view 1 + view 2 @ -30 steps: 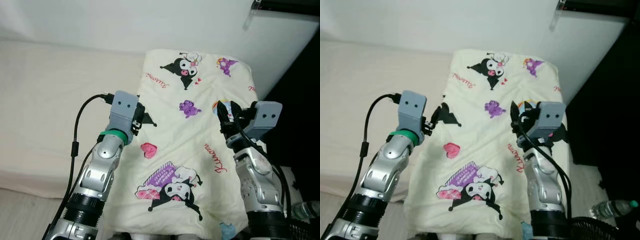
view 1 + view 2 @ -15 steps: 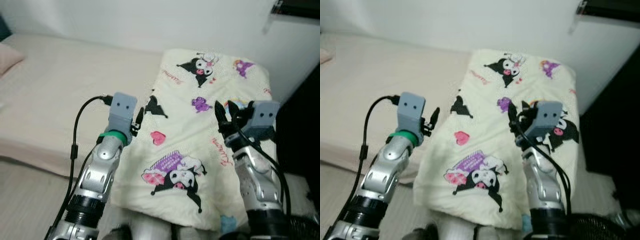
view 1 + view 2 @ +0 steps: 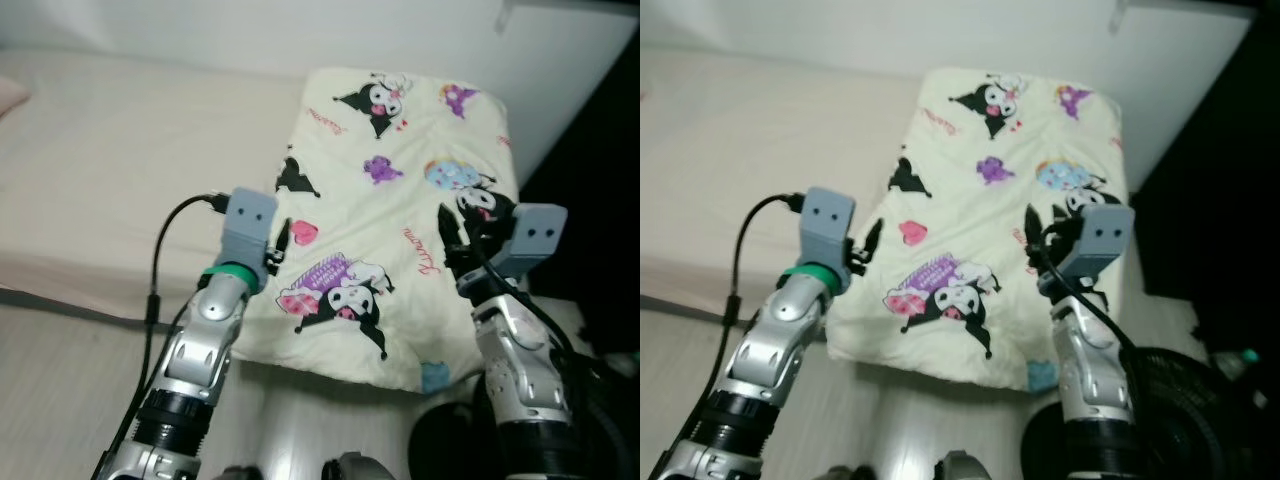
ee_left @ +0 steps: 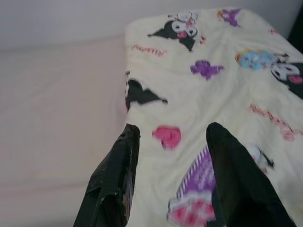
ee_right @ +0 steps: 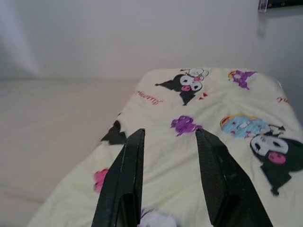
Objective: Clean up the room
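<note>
1. a pale yellow blanket (image 3: 400, 190) lies spread flat over the right end of a cream bed (image 3: 120, 170), reaching from the wall-side edge to the near edge and hanging a little over that near edge.
2. the blanket is printed with cartoon figures: black-and-white characters with pink details, a purple one, a light blue one, a pink heart, and short red script words scattered between them.
3. its surface looks mostly smooth, with soft creases toward the far right corner; the near hem is uneven, and a small blue print shows at the near right corner.
4. the left gripper (image 4: 170, 156) is raised over the blanket's left edge, near the pink heart, its two black fingers (image 4: 118, 175) spread apart with nothing between them.
5. the right gripper (image 5: 168, 161) is held above the right part of the blanket, fingers (image 5: 125, 175) likewise parted and holding nothing; from its wrist view the black character and the purple print lie ahead of it.
6. neither gripper can be seen touching the cloth.
7. beside the bed's right end there is a dark area, and a round black fan (image 3: 1170, 420) sits on the pale floor (image 3: 60, 380) by the right arm.
</note>
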Available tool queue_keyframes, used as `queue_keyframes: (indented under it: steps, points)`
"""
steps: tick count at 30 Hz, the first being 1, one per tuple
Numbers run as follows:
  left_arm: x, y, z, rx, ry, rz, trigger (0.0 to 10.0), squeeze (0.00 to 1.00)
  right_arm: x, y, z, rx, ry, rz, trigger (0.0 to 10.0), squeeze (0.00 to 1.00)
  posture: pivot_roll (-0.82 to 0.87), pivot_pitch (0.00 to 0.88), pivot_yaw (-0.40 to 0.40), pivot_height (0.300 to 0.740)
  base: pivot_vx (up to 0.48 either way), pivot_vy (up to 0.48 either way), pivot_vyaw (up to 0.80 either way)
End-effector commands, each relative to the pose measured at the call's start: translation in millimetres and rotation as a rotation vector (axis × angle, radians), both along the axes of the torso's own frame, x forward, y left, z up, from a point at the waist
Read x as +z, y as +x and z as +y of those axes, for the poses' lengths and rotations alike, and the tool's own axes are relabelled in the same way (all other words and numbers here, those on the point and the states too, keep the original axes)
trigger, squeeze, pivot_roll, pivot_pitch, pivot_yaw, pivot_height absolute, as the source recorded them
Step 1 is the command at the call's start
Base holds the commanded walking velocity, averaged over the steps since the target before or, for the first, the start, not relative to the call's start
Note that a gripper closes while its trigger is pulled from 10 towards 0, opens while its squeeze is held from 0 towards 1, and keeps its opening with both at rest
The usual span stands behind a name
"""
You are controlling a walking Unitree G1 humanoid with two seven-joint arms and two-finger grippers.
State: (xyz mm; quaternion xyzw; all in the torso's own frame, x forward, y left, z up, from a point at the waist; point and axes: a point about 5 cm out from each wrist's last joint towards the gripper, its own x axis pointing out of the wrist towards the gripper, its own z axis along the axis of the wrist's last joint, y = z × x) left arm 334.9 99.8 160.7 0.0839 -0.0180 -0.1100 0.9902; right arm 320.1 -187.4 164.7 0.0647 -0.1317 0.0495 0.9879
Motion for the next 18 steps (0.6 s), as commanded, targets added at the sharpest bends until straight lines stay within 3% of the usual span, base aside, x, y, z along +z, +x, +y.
queue_keyframes:
  steps: [1,6,18]
  points:
    - [-5.8,-1.5,5.1,0.015,0.005,0.018,10.0,0.0,-5.0,-1.3,2.6,0.004,0.002,0.016,10.0,0.0,-0.14,0.076,0.034,0.74,-0.33,0.0,0.0]
    - [-5.6,-1.4,5.5,0.015,0.005,0.017,10.0,0.0,-5.2,-0.8,3.3,-0.004,0.004,0.017,10.0,0.0,-0.14,0.077,0.036,0.74,-0.33,0.0,0.0]
    - [-3.3,0.4,3.0,0.006,-0.006,0.012,10.0,0.0,-0.4,4.2,5.1,-0.01,0.005,-0.001,10.0,0.0,-0.14,0.069,0.036,0.74,0.0,0.0,0.0]
